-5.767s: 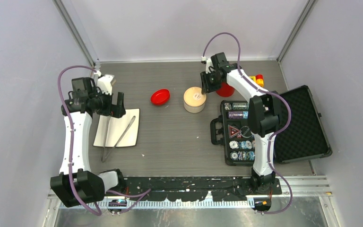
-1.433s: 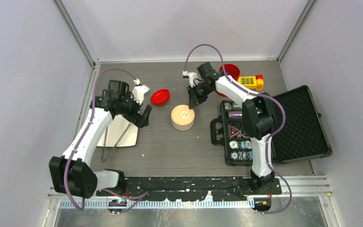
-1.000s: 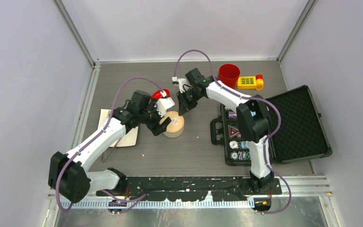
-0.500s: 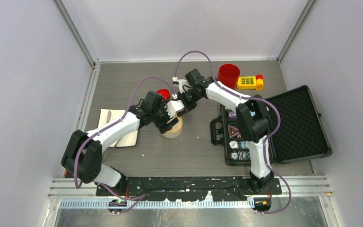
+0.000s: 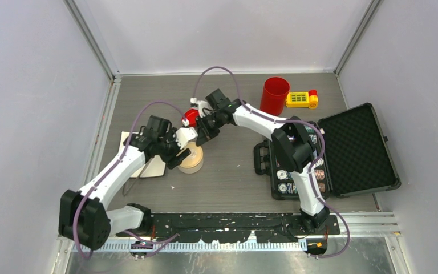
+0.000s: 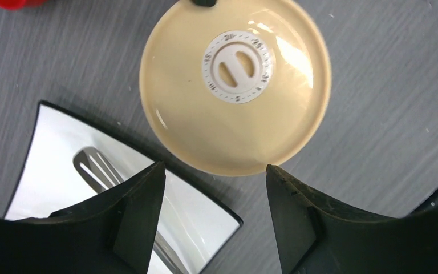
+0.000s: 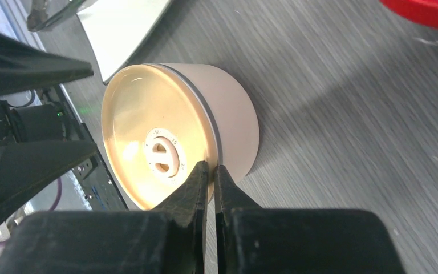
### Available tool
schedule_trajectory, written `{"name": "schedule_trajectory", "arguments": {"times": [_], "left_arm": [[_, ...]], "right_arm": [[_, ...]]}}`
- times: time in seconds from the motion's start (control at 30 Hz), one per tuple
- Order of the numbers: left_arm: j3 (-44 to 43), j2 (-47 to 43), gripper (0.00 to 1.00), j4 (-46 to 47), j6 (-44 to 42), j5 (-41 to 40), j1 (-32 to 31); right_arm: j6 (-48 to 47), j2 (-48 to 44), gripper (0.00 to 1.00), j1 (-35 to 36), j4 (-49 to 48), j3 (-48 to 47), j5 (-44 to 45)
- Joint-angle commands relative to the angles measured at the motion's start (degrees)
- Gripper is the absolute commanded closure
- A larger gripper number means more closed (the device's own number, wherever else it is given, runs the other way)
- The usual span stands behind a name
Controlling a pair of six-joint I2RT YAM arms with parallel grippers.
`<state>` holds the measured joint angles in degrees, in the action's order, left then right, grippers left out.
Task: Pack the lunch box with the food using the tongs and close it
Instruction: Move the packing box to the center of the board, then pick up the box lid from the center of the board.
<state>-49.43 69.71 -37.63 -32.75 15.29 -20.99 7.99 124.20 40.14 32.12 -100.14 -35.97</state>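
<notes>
Left of the table's centre, the small round tan-lidded lunch box (image 5: pixel 192 162) stands with the right gripper (image 7: pixel 210 171), fingers pressed together, touching its far rim, likely steadying it for the left gripper (image 6: pixel 214 174), spread wide and empty.

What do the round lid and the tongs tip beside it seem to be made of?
Lid: probably glossy tan plastic; it carries soft highlights and a white moulded dial in the middle. Tongs: likely brushed metal; grey, slotted, flat tip with a dull sheen.
</notes>
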Motion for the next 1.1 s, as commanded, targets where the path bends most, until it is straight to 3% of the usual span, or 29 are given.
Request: {"name": "schedule_trajectory", "arguments": {"times": [0.0, 0.13, 0.3, 0.47, 0.8, 1.07], "left_arm": [[0.9, -6.2, 0.32, -6.6, -0.9, 2.5, 1.1], [0.0, -9.9, 0.31, -7.1, 1.4, 3.1, 1.9], [-3.6, -10.2, 0.24, -0.3, 6.4, 2.8, 3.6], [-12.5, -1.2, 0.21, 2.7, 10.8, 4.5, 6.4], [-31.5, 22.4, 0.21, 0.4, 12.8, 9.2, 7.5], [-41.4, 36.3, 0.29, 2.3, 15.8, 13.4, 7.0]], "right_arm": [[2.7, 1.5, 0.93, 2.4, -4.5, -4.4, -2.2], [3.8, 1.3, 0.81, 1.5, -4.9, -5.6, -1.6], [6.4, -1.0, 0.65, -2.3, -5.6, -6.9, -3.2], [6.9, -5.9, 0.5, -6.5, -8.8, -5.1, -3.8], [9.0, -15.4, 0.33, -18.5, -8.9, -2.7, -3.2], [8.8, -20.8, 0.28, -24.8, -8.9, 4.6, -1.8]]}}
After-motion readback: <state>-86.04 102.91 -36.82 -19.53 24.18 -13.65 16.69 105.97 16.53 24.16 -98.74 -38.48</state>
